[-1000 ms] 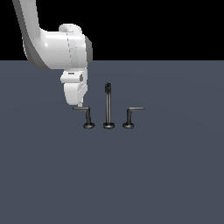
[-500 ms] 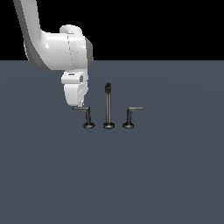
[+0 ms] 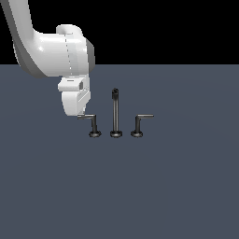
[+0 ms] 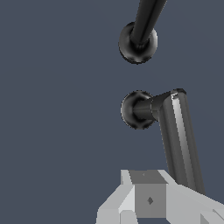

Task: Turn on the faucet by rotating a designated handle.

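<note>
The faucet stands on the dark floor as three dark metal pieces. The tall upright spout is in the middle. The handle with its arm reaching to the exterior view's left is beside it. My gripper hangs at the tip of that arm and seems to touch it. In the wrist view the handle's arm runs from its round base down beside a grey finger. The spout's base lies beyond. How the jaws stand is hidden.
A mirror-image lever with its arm reaching to the exterior view's right stands on the spout's other side. The white arm comes down from the upper left. The flat dark grey floor stretches all around.
</note>
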Controlling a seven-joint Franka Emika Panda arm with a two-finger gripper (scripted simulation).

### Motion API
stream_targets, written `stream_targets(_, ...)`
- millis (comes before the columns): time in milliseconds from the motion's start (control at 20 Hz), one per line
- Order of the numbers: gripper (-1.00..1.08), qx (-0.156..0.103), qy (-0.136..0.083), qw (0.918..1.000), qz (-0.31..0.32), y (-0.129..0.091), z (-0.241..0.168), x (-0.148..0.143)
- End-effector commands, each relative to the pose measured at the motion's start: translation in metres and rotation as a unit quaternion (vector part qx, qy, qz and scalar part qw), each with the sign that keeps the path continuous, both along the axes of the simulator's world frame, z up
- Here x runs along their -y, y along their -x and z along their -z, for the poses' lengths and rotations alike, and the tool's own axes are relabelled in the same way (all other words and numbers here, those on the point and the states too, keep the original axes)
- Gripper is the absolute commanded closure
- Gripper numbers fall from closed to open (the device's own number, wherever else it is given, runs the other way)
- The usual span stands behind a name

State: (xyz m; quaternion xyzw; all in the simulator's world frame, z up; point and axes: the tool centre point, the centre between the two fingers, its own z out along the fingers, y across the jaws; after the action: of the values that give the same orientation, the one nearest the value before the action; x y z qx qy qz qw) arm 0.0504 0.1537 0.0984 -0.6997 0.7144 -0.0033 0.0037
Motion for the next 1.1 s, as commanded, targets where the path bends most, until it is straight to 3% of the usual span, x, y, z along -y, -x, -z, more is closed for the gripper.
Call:
stream_targets(0, 1.08, -0.005, 0.0, 1.0, -0.004, 0.011, 0.0, -0.007)
stream_targets(50, 1.08, 0.0, 0.0, 1.0, 0.001, 0.002, 0.0, 0.0)
stream_targets(850, 1.08, -0.005, 0.0, 1.0, -0.004, 0.053, 0.0, 0.006)
stream_targets(1050, 1.08, -0.001, -0.001, 1.0, -0.003, 0.05, 0.0, 0.011)
